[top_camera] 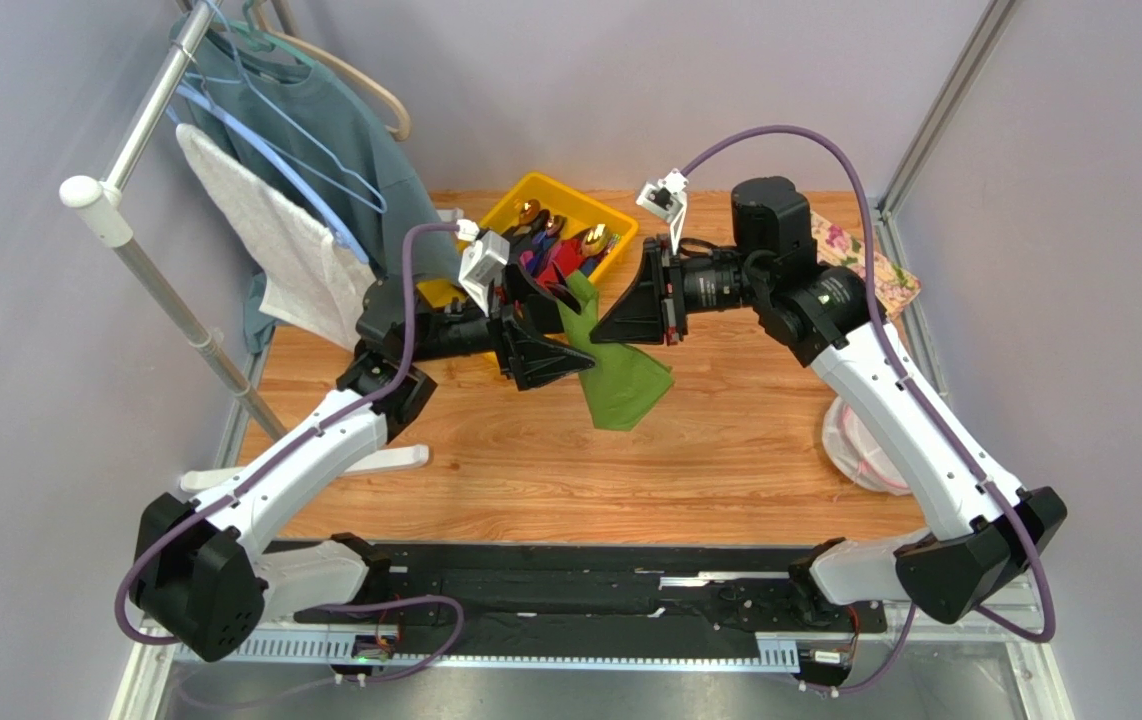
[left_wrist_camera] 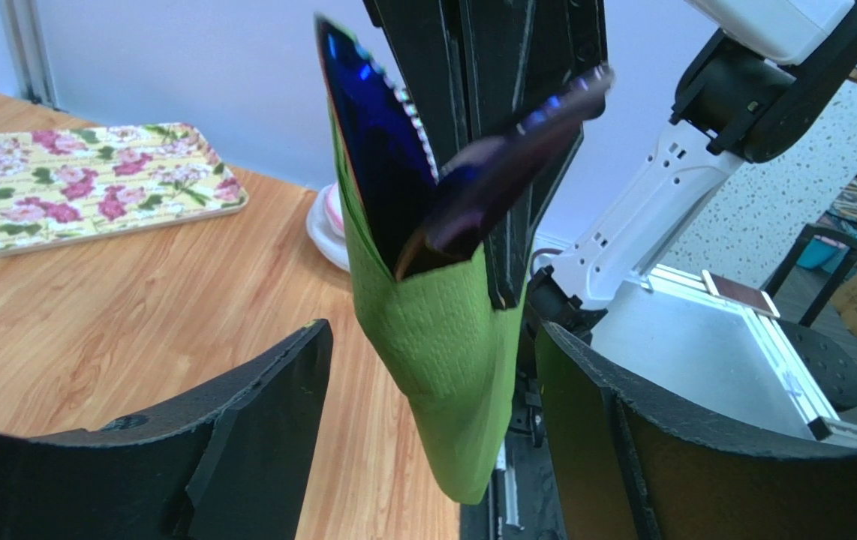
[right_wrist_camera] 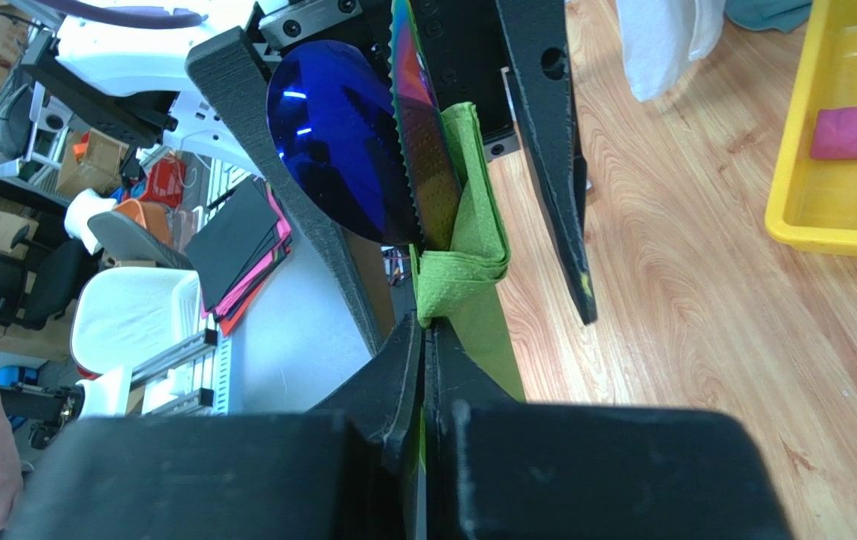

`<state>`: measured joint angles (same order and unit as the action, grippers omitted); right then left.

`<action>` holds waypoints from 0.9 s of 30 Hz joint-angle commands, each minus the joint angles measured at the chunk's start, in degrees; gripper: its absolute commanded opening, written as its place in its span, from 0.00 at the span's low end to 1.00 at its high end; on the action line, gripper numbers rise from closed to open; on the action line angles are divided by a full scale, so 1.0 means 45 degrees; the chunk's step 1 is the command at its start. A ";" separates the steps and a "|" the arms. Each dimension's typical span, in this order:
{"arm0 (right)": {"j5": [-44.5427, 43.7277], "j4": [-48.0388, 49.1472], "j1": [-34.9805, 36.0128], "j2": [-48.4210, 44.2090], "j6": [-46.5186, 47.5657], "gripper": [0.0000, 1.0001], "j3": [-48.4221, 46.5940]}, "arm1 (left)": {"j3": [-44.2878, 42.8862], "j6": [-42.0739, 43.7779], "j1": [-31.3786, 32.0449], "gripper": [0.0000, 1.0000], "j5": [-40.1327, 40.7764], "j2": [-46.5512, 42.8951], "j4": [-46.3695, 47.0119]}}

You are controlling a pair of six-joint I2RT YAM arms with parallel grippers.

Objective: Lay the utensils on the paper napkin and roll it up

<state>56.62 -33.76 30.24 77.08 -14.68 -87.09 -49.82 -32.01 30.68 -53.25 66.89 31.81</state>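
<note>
The green paper napkin (top_camera: 625, 383) hangs in the air above the table, folded around two utensils. Their dark blue iridescent heads, a spoon (right_wrist_camera: 337, 141) and a serrated knife (right_wrist_camera: 422, 135), stick out of its top; they also show in the left wrist view (left_wrist_camera: 382, 146). My right gripper (right_wrist_camera: 427, 326) is shut on the napkin's (right_wrist_camera: 473, 236) edge and holds the bundle up. My left gripper (left_wrist_camera: 431, 338) is open, one finger on each side of the hanging napkin (left_wrist_camera: 444, 349), not touching it. More utensils (top_camera: 555, 240) with gold heads lie in the yellow bin (top_camera: 615, 225).
A cream floral tray (top_camera: 870, 263) lies at the back right, also in the left wrist view (left_wrist_camera: 84, 186). A white bowl (top_camera: 863, 443) sits at the table's right edge. A clothes rack with a white towel (top_camera: 292, 240) stands at the back left.
</note>
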 commanded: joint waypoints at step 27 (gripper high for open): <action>-0.0961 0.0276 -0.0254 -0.0917 0.0195 0.56 -0.0647 | -0.0530 -0.1870 0.0059 0.00 0.0037 -0.0256 0.0489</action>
<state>53.23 -33.95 30.48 75.75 -14.09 -87.29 -50.85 -37.89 31.81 -54.02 67.24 32.84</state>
